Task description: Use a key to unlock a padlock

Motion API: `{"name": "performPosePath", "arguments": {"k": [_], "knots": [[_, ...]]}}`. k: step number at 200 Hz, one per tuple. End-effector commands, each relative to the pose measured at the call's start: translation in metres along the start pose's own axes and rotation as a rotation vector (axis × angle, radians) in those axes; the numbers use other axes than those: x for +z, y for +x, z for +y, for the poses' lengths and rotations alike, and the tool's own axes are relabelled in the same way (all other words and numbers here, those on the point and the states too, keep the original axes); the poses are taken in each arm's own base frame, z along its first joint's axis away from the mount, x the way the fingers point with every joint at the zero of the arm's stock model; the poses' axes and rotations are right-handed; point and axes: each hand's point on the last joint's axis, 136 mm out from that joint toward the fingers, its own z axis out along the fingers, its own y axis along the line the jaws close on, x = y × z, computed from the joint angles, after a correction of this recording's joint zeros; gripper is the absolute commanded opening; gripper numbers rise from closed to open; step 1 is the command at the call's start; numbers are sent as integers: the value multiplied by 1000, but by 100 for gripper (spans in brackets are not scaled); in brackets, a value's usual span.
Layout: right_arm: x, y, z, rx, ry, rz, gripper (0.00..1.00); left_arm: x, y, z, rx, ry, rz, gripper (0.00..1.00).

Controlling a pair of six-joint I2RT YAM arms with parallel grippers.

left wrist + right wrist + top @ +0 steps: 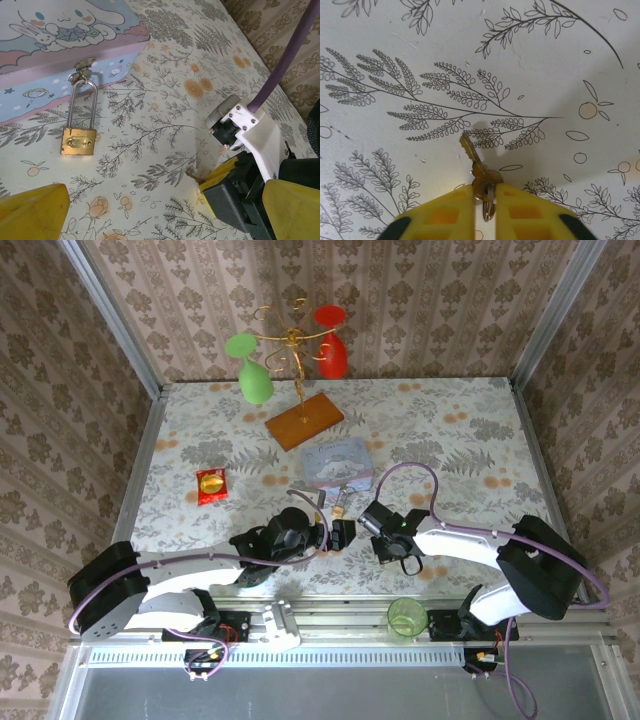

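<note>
The small brass padlock (78,141) lies on the floral tablecloth, its thin silvery shackle (82,102) hooked through the hasp of the pale blue cartoon tin (55,35). From above, the padlock (340,508) sits just in front of the tin (337,462). My left gripper (160,220) is open, its yellow fingers (30,212) spread wide with nothing between them, a little short of the padlock. My right gripper (485,200) is shut on the key's (470,149) round head, blade pointing forward just above the cloth. In the left wrist view the key tip (192,175) pokes out of the right gripper (220,181), to the padlock's right.
A red-and-yellow snack packet (211,484) lies at the left. At the back stands a wooden base (304,420) with a wire stand holding green and red glasses. A green cup (406,617) sits at the near edge by the right arm's base.
</note>
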Motion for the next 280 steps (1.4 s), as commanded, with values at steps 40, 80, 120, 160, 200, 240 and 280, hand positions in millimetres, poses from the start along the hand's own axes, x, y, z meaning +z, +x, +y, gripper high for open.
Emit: {"name": "performPosePath", "arguments": {"k": [40, 80, 120, 160, 200, 240, 280], "knots": [[9, -1, 22, 14, -114, -24, 0, 0, 4, 15, -48, -47, -20, 100], [-10, -10, 32, 22, -245, -81, 0, 2, 0, 12, -88, -45, -29, 98], [-26, -11, 27, 33, -274, -92, 0, -2, -4, 12, -336, 16, -111, 92], [-48, -16, 36, 28, -369, -122, 0, -15, -18, -7, -591, 137, -230, 89], [-85, -29, 44, -8, -467, -207, 0, -16, -27, -23, -641, 176, -245, 82], [-126, -38, 60, -46, -627, -311, 0, -18, -26, -23, -695, 201, -265, 77], [-155, -33, 72, -141, -744, -359, 0, -9, -27, -51, -679, 286, -213, 69]]}}
